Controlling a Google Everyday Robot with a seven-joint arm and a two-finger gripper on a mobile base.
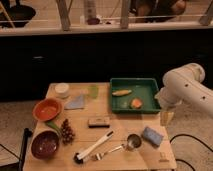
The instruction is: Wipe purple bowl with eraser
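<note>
Camera view: purple bowl (46,144) seen at front left corner of table (125,160), just in front of orange bowl (47,109). Eraser (99,121) found mid-table, laid flat, long axis left-right, well apart from purple bowl. Gripper (165,117) hung at right table edge, near green tray (135,80), pointed down; how far open cannot be told, nothing seen held. Eraser lies left of gripper; leftward reach judged needed first.

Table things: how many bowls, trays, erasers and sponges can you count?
Bowls: 2, the purple bowl and the orange bowl
Trays: 1, the green tray
Erasers: 1, the eraser
Sponges: 1, the blue sponge
Total: 5
The gripper hangs beside the right edge of the table.
</note>
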